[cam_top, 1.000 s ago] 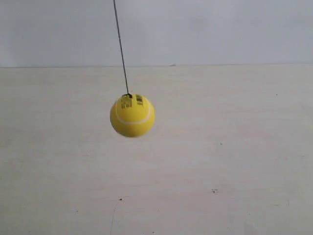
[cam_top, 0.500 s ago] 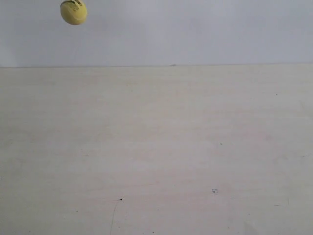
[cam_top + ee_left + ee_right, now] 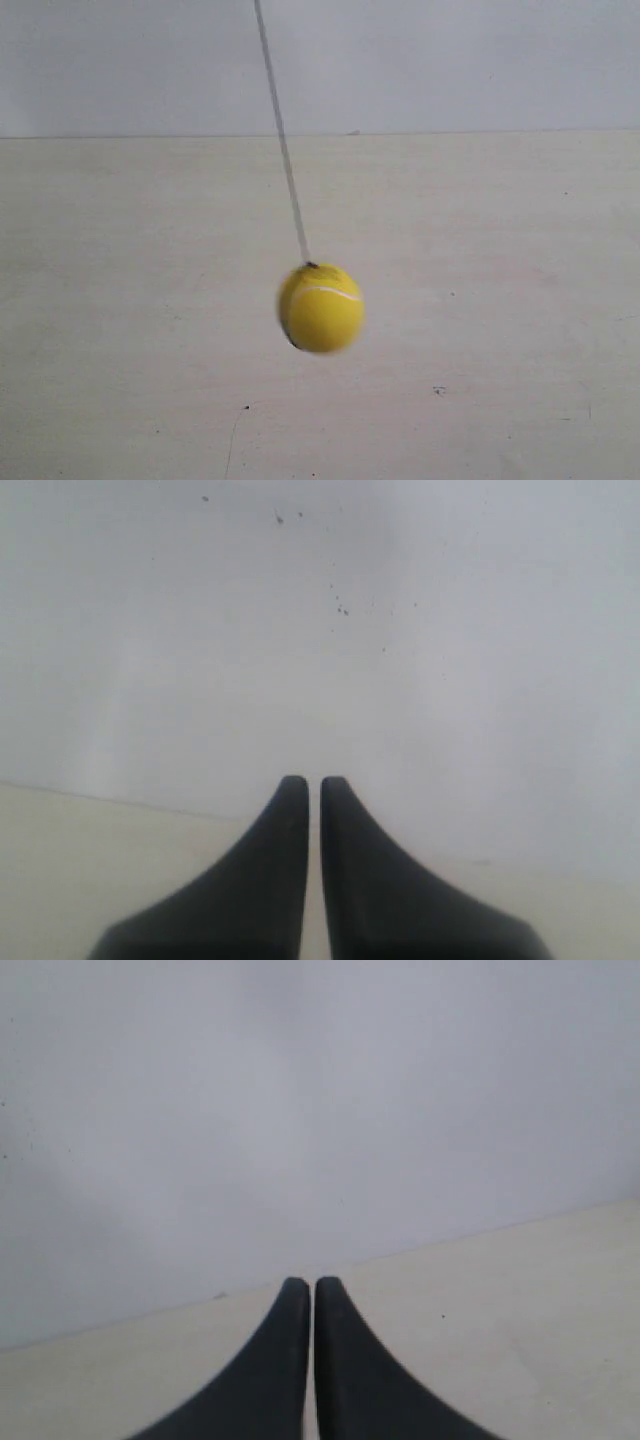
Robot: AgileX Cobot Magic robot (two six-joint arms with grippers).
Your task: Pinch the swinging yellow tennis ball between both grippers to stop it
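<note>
Left tool (image 3: 312, 780), right tool (image 3: 305, 1282) closed, empty. Yellow tennis ball (image 3: 320, 308) blurred, 6 o'clock of exterior centre. Risk: mistimed pinch glances it aside.

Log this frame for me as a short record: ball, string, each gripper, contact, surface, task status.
ball: yellow tennis ball, hanging on the string, edges blurred
string: thin, slanted, running out of the exterior view's top
left gripper: shut, nothing between the fingers
right gripper: shut, nothing between the fingers
contact: none; no arm shows in the exterior view, ball in neither wrist view
surface: pale table
task status: ball not yet pinched
</note>
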